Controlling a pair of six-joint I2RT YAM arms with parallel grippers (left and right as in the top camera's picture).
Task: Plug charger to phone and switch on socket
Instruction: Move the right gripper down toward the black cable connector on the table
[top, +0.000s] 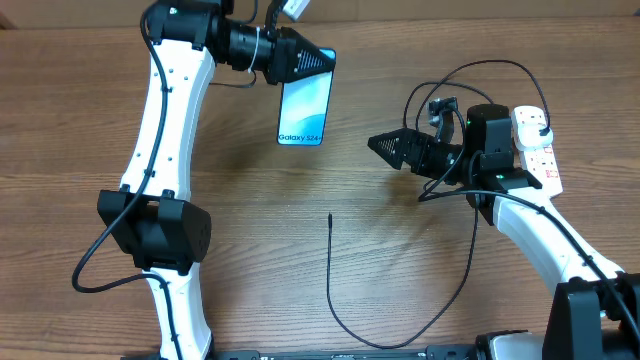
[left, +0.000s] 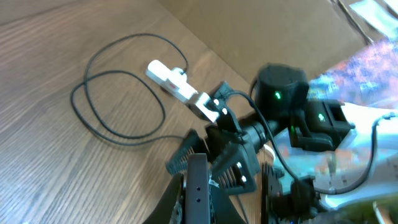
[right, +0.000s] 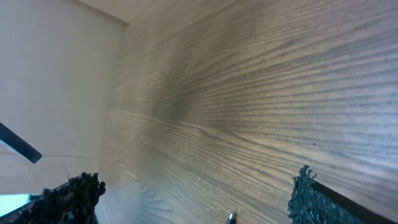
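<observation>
While the left pincer (top: 322, 62) clamps the phone (top: 305, 105), whose lit face below it reads "Galaxy S24+", the right pincer (top: 376, 144) gapes wide.

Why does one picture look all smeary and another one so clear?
Overhead view: sharp, the phone screen glows and its words read clearly. Left wrist view: the right side smears into pale coloured blur, though the charger loop is crisp. Right wrist view: the gripper fingers look fuzzy, too close to focus.
</observation>
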